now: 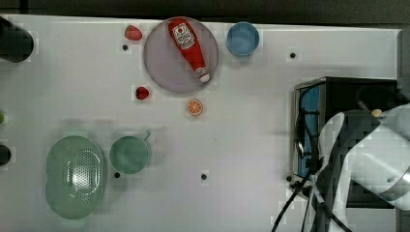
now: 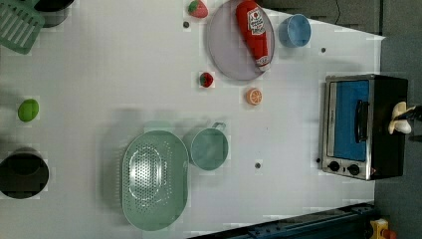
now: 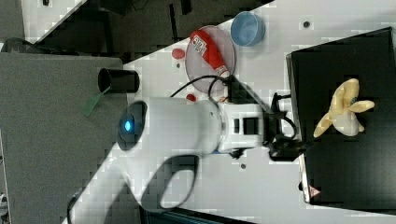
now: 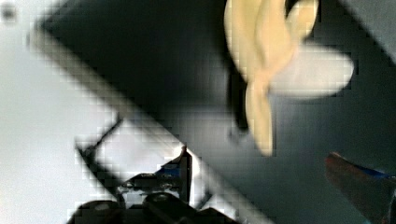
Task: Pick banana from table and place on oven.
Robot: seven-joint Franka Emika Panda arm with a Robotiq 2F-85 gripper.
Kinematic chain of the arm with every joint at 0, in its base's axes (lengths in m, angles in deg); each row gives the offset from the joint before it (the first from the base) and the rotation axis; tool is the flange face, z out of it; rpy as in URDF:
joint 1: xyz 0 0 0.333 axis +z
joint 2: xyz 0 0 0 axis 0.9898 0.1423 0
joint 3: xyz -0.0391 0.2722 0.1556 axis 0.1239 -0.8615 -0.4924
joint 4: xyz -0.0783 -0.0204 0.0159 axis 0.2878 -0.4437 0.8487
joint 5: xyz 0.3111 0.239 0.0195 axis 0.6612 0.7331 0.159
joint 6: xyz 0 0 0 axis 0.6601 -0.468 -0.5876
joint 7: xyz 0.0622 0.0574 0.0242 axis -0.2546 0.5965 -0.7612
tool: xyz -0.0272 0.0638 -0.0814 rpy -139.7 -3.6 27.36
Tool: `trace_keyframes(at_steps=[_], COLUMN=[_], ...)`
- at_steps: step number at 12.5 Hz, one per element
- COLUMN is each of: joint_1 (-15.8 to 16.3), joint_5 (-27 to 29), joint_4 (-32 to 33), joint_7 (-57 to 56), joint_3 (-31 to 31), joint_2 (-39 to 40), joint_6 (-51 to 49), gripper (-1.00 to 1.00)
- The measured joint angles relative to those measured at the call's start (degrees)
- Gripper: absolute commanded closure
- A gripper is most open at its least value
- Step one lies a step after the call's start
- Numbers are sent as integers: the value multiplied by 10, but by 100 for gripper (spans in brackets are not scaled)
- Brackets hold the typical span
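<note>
The pale yellow banana (image 3: 343, 110) lies on the flat black top of the oven (image 3: 348, 179), with nothing gripping it. In the wrist view the banana (image 4: 261, 51) rests on the dark oven top (image 4: 154, 60), beyond my gripper (image 4: 275, 186), which is open with its two fingertips apart and nothing between them. In the right view my gripper (image 3: 288, 145) sits at the oven's front edge, at the right view's left of the banana. In the left view the banana (image 2: 399, 121) sits on the oven (image 2: 348, 119). In the top view my arm covers much of the oven (image 1: 338, 92); a bit of banana (image 1: 376, 112) peeks out.
On the white table (image 1: 241, 145) are an orange slice (image 1: 194, 107), a grey plate (image 1: 164, 67) bearing a ketchup bottle (image 1: 188, 46), a blue bowl (image 1: 242, 38), two strawberries (image 1: 141, 93), a green cup (image 1: 128, 154) and a green colander (image 1: 75, 176).
</note>
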Motion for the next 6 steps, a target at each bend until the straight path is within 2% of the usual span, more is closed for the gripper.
trace_keyframes(at_steps=[2, 4, 6], joint_1=[2, 17, 44], joint_5=[-3, -3, -1], joint_4=[-3, -28, -64], joint_7=[-7, 11, 89], joint_3=[-43, -97, -158], joint_2=[-33, -60, -88], joint_6=[-114, -141, -139], gripper=[-100, -100, -100])
